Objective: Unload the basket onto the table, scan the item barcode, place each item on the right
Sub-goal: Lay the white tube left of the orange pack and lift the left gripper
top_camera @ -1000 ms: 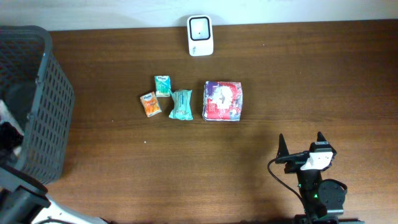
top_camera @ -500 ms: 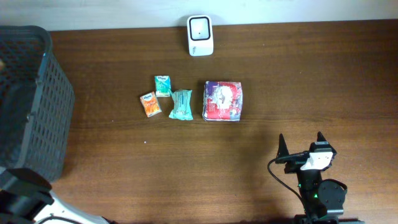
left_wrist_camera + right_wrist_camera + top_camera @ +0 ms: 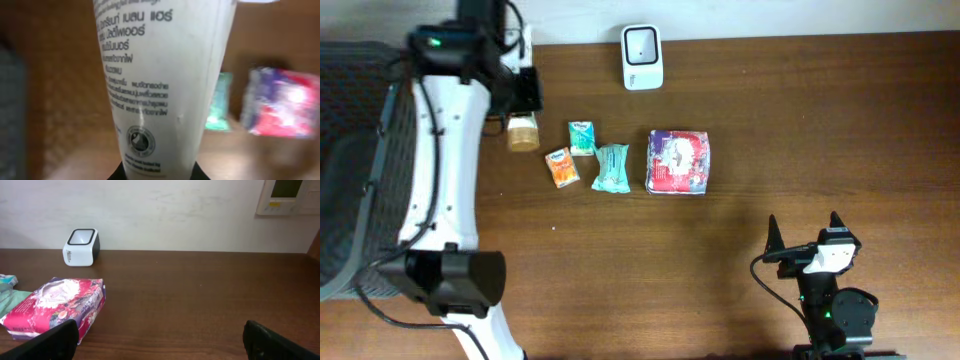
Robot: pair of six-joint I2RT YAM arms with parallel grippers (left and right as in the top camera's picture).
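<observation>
My left gripper (image 3: 524, 92) is shut on a white tube (image 3: 523, 131) printed with black Thai text, and holds it over the table just right of the basket. The tube (image 3: 160, 75) fills the left wrist view, with the dark jaws of that gripper (image 3: 159, 175) pressed to both sides of its lower end. No barcode shows on the side facing that camera. The white scanner (image 3: 642, 57) stands at the table's back edge, to the right of the tube, and is also seen in the right wrist view (image 3: 81, 247). My right gripper (image 3: 807, 235) rests open and empty at the front right.
A dark mesh basket (image 3: 360, 150) takes up the left end. In a row mid-table lie an orange packet (image 3: 561, 167), a green packet (image 3: 582, 137), a teal packet (image 3: 611, 168) and a red and purple pack (image 3: 678, 161).
The left arm has swung up from the basket side into view, carrying the tube out over the table's back left. The right arm has not moved.
</observation>
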